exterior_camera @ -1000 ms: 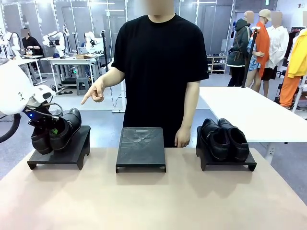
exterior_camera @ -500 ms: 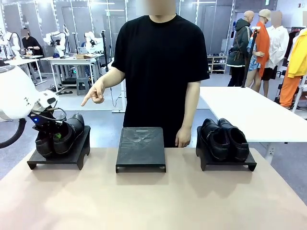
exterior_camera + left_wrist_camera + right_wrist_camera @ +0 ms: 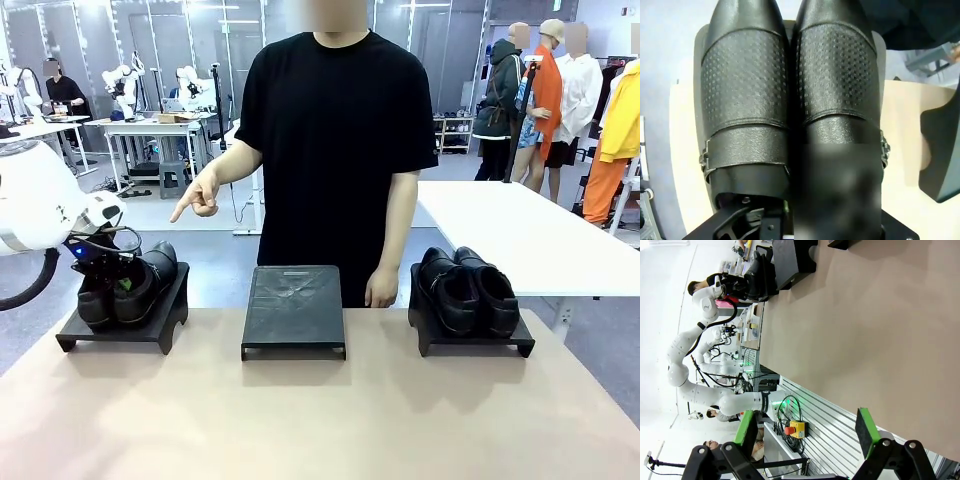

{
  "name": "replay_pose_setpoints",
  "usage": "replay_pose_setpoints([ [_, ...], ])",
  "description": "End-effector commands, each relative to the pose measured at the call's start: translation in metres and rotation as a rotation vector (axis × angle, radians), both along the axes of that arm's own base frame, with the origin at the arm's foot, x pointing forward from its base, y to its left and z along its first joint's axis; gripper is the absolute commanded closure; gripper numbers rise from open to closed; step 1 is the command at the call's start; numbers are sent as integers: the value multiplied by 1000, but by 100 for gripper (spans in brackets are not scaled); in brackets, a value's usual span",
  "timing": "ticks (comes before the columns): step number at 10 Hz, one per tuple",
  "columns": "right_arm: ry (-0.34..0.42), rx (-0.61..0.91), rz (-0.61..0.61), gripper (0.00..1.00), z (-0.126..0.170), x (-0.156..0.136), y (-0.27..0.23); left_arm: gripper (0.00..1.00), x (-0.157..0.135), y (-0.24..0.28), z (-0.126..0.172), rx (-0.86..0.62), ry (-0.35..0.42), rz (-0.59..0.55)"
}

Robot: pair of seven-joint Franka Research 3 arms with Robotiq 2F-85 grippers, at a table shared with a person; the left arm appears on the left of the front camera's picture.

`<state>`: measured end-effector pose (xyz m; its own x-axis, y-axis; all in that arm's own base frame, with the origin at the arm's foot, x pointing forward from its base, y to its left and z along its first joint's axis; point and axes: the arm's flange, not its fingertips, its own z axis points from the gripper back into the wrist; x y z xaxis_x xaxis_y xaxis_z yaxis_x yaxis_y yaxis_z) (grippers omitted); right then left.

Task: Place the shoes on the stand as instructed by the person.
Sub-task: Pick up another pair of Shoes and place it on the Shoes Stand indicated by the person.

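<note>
The pair of glossy black buckled leather shoes point(image 3: 128, 288) is set on the left black stand point(image 3: 125, 322), toward which the person's hand point(image 3: 197, 195) is pointed. The left gripper point(image 3: 103, 262) is tucked into the shoes; whether its grip is released cannot be told. If lifted while snagged, a shoe could be dragged off. The right gripper point(image 3: 807, 430) is spread, empty. Counted: two shoe pairs, three stands, the middle flat black stand point(image 3: 294, 310) bare.
</note>
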<state>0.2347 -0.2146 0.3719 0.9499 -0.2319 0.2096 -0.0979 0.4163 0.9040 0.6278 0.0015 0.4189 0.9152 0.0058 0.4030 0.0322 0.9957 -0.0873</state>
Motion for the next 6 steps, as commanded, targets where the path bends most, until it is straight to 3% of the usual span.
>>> replay_pose_setpoints([
  [1,-16,13,-3,0,2,0,0,36,9,5,4,0,-19,-6],
  [2,-16,13,-3,0,2,0,0,15,8,5,5,0,-19,-9],
  [3,-16,13,-3,0,2,0,0,32,6,4,7,3,-20,-12],
  [4,-16,13,-3,0,2,0,0,0,3,3,9,3,-24,-14],
  [6,-16,13,-3,0,2,0,0,0,0,4,12,2,-28,-16],
])
